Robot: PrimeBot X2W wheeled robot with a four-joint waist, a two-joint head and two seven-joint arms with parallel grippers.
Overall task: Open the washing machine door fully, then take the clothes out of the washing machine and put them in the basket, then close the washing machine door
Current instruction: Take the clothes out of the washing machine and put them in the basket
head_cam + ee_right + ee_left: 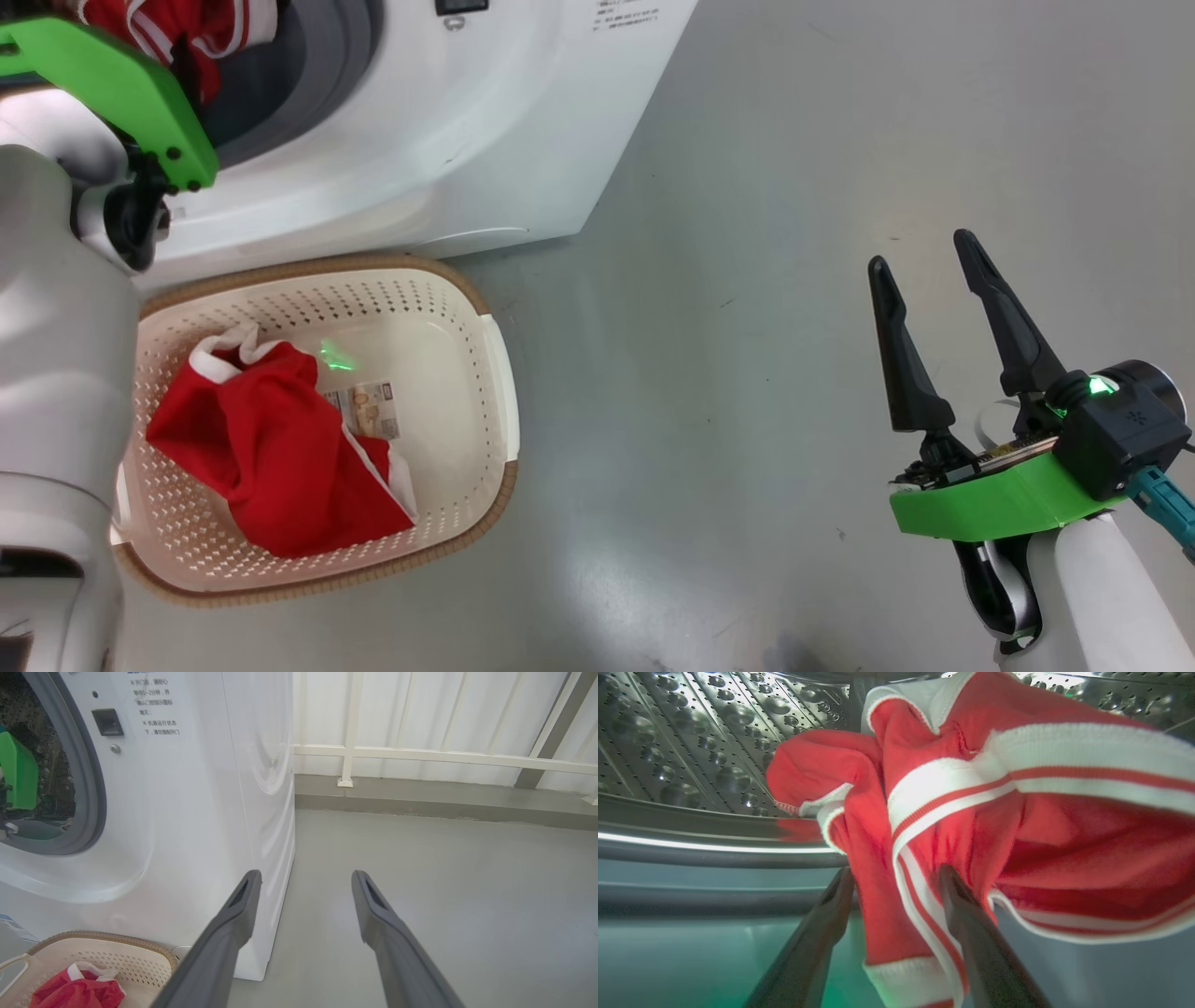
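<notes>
The washing machine [420,140] stands at the top left with its opening uncovered; its door is out of view. My left gripper [895,872] reaches into the steel drum [691,742], open, with a fold of the red, white-striped clothes [1017,826] hanging between its two fingers. Red fabric [187,28] shows at the machine's mouth behind my left arm's green bracket [121,84]. The cream basket [495,401] sits on the floor before the machine with one red garment [271,448] inside. My right gripper [922,252] hovers open over bare floor at the right, holding nothing.
Grey floor [794,187] spreads to the right of the machine and basket. A white railing and a low kerb [420,798] run behind the machine's right side. A paper sticker [373,411] lies on the basket's bottom.
</notes>
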